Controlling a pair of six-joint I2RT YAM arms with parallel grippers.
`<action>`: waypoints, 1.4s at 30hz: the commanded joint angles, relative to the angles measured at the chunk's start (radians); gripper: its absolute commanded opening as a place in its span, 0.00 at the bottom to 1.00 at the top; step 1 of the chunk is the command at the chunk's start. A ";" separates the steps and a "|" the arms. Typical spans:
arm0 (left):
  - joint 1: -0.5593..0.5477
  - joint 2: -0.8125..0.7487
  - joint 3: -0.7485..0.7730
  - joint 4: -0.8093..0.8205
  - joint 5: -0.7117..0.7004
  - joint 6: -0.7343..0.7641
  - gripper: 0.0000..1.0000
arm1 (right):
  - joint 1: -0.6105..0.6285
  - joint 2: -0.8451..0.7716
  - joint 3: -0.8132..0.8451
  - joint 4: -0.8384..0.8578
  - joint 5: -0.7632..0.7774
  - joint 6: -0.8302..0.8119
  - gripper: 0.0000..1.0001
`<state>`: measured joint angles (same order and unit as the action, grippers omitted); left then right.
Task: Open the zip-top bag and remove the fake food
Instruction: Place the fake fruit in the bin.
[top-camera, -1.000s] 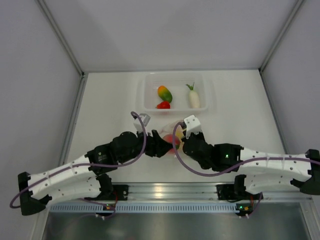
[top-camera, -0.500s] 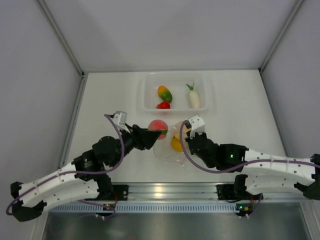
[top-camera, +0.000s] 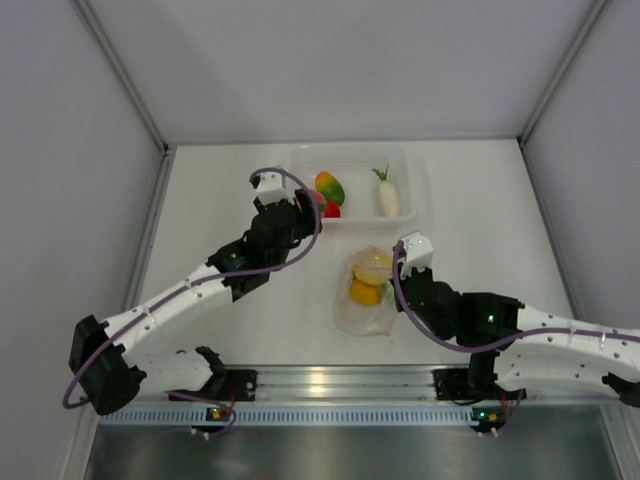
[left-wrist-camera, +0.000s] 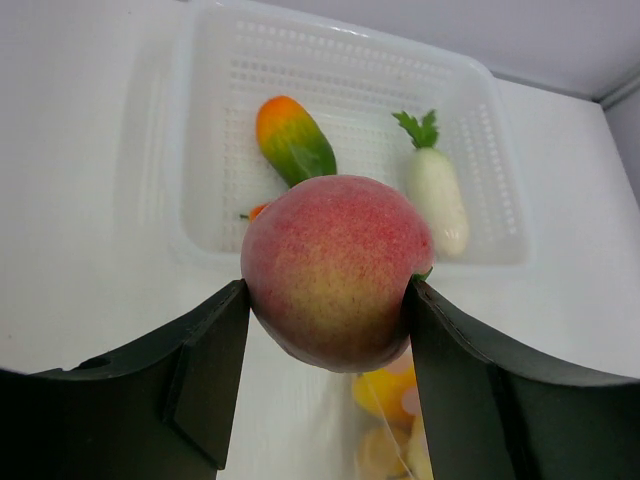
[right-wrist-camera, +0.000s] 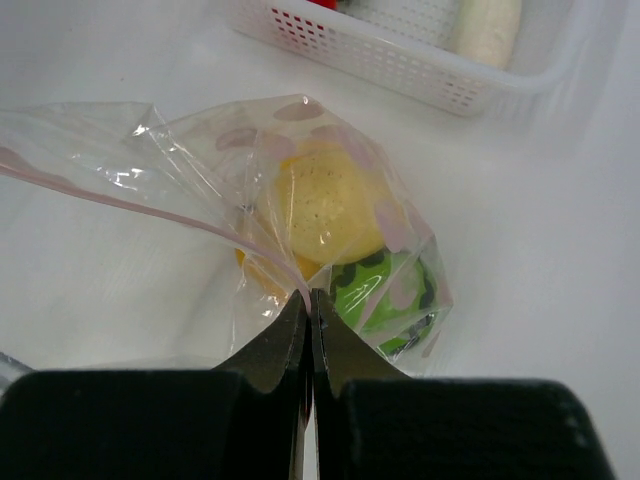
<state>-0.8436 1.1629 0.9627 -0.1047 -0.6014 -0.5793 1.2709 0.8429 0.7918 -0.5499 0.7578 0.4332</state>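
Observation:
The clear zip-top bag (top-camera: 365, 295) lies on the table in front of the tub, with yellow (right-wrist-camera: 325, 205), orange and green (right-wrist-camera: 385, 290) fake food inside. My right gripper (right-wrist-camera: 310, 295) is shut on the bag's edge by its pink zip strip (right-wrist-camera: 120, 195); in the top view it (top-camera: 393, 268) sits at the bag's right side. My left gripper (left-wrist-camera: 328, 290) is shut on a pink-yellow peach (left-wrist-camera: 335, 265), held above the table just in front of the tub's near left wall. The top view shows this gripper (top-camera: 305, 205) at the tub's left front corner.
A rigid clear tub (top-camera: 420, 190) stands at the back centre. It holds an orange-green fruit (top-camera: 329, 187), a red piece (top-camera: 331, 210) and a white radish (top-camera: 388, 195). Grey walls close off the table on the left, back and right.
My left gripper drew the peach out of the bag and carried it away from me to the tub's front edge. The right gripper kept its hold and shifted slightly right with the bag.

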 joint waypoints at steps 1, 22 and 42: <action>0.131 0.104 0.089 0.092 0.141 0.055 0.00 | -0.012 -0.048 0.006 -0.038 0.012 0.009 0.00; 0.351 0.607 0.433 0.172 0.497 0.167 0.98 | -0.059 -0.002 0.043 -0.058 -0.040 -0.013 0.00; 0.210 -0.232 0.082 0.172 0.851 0.032 0.93 | -0.105 0.137 0.407 -0.194 -0.257 -0.018 0.00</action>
<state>-0.5976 0.9676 1.0672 0.0483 0.1104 -0.5331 1.1751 0.9665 1.0992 -0.6842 0.5827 0.4030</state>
